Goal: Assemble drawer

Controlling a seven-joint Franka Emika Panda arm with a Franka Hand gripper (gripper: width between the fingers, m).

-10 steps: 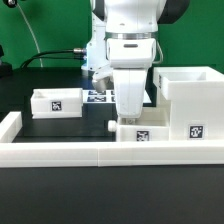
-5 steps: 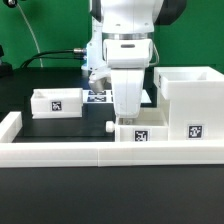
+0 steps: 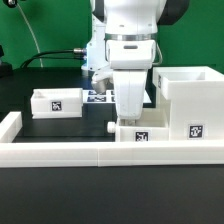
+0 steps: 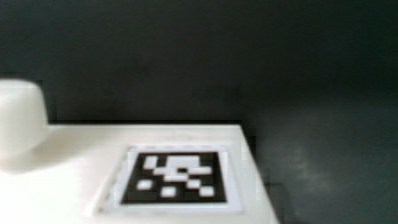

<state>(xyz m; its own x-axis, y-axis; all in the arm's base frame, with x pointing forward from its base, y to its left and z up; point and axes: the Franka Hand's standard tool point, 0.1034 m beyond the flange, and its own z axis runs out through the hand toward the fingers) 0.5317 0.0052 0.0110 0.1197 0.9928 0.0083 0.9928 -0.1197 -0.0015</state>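
— Where's the gripper [image 3: 131, 117]?
— Low over the near tray [image 3: 140, 133], which sits against the front wall [image 3: 70, 151], just beside the housing [image 3: 186, 100].
— Open or closed?
— I cannot tell. Only one finger [image 4: 16, 120] shows, beside the tag [image 4: 176, 177] on that tray.
— The other tray [image 3: 57, 102]?
— Well apart, toward the exterior view's left.

Close on a white drawer part [image 4: 71, 165], a black-and-white square tag [image 4: 178, 180] set on its flat face. A rounded white shape [image 4: 18, 120], too blurred to identify, overlaps one edge. Beyond lies the dark surface [image 4: 267, 60].
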